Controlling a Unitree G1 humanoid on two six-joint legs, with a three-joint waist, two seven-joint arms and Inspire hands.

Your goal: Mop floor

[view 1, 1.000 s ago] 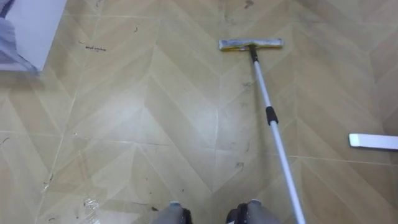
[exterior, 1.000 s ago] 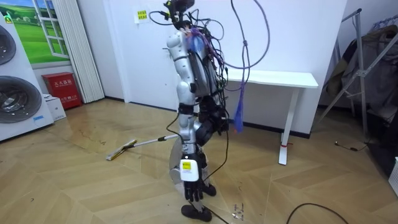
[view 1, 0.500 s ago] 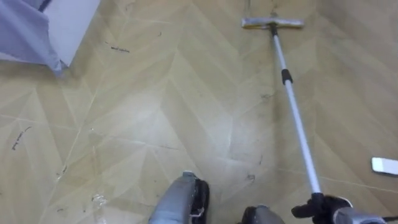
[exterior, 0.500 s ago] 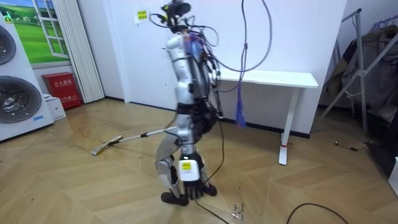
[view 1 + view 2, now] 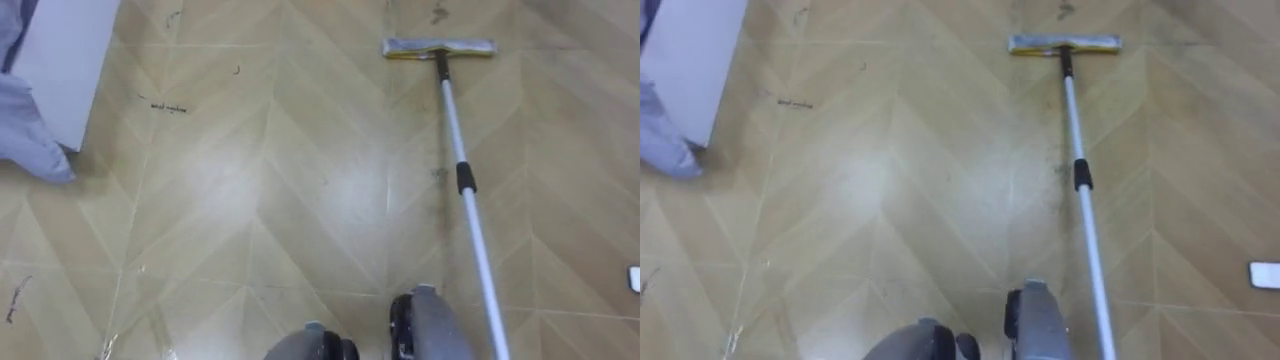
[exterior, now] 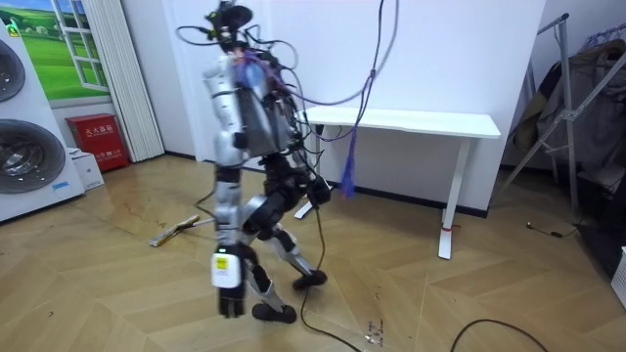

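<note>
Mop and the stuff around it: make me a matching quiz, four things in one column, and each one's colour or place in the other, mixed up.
Things:
1. mop head
2. collar
3. table
4. box

Descriptions:
A. red, at the room view's left
B. black, partway along the pole
C. lying flat, ahead of the robot
D. white, behind the robot

Pairs: 1-C, 2-B, 3-D, 4-A
</note>
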